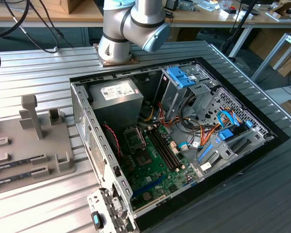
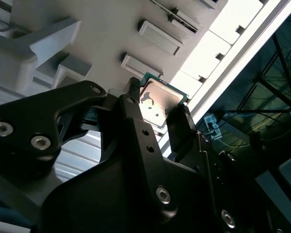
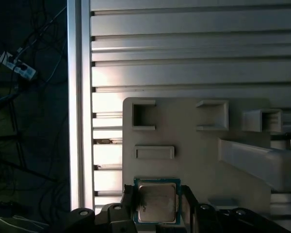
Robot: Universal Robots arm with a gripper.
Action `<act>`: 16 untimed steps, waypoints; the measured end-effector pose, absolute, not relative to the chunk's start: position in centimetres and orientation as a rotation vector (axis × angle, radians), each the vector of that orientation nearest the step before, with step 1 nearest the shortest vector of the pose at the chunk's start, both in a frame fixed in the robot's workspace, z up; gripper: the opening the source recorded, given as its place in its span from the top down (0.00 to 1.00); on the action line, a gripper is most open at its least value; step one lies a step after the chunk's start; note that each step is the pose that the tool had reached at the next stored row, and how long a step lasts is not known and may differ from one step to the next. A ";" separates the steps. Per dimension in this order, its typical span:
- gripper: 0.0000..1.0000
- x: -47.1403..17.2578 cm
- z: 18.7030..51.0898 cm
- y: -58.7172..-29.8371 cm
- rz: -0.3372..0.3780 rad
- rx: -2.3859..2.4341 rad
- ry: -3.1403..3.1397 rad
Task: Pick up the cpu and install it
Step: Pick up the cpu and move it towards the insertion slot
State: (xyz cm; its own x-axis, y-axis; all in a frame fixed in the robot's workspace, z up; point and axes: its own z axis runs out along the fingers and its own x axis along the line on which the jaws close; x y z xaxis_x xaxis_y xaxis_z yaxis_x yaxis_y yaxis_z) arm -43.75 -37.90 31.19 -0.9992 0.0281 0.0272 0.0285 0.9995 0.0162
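The cpu (image 3: 156,203), a flat square chip with a pale metal top and a green rim, sits between my gripper's (image 3: 156,200) two black fingers (image 3: 128,198), which press against its opposite edges. In the second wrist view the cpu (image 2: 161,98) and the gripper (image 2: 156,104) are seen from the side, over the edge of the grey parts tray (image 2: 111,34). The open computer case (image 1: 184,141) lies on the table in the exterior view, with the green motherboard (image 1: 157,162) and its socket frame (image 1: 135,138) facing up.
At the exterior view's left the grey tray (image 1: 43,145) carries upright posts, slots and two dark memory sticks (image 1: 17,164). The arm's base (image 1: 117,46) stands behind the case. A power supply (image 1: 117,94), a blue drive bracket (image 1: 180,76) and cables fill the case. The ribbed table ends at a rail (image 3: 79,97).
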 end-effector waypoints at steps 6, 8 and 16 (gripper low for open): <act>0.53 -43.7 31.9 -37.9 -0.028 -0.044 -3.114; 0.53 -43.8 32.3 -37.9 -0.029 -0.044 -3.114; 0.53 -43.8 33.3 -37.9 -0.032 -0.044 -3.114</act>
